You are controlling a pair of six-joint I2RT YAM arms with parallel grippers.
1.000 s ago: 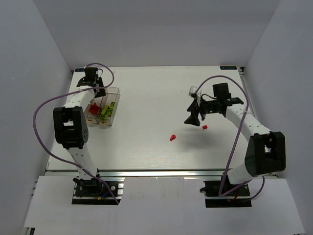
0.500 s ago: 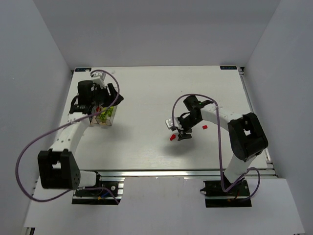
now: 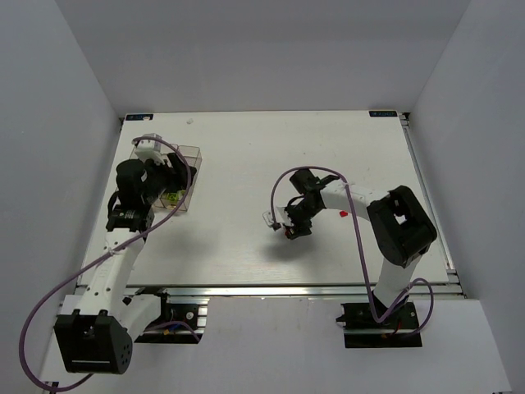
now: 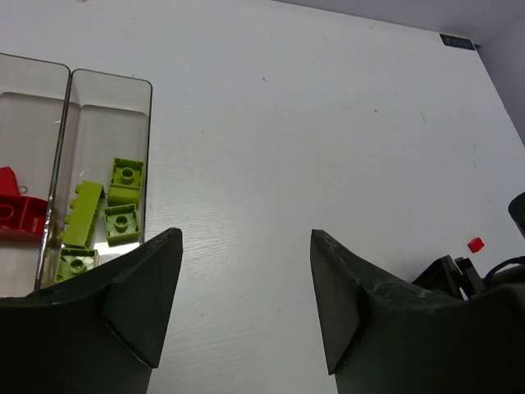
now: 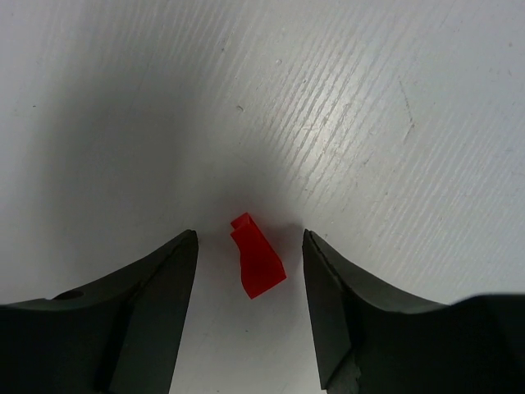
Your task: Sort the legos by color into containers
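Straddling a red bit [image 5: 257, 264], right gripper [image 5: 248, 236] is spread, jaws at nine and three o'clock; likely light, stiff, slippery: pinch long sides.

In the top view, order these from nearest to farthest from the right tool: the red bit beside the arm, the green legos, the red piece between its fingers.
1. Red piece, between the right tool's fingers.
2. Red bit, right of it, beside the arm.
3. Green legos, far left in a container.
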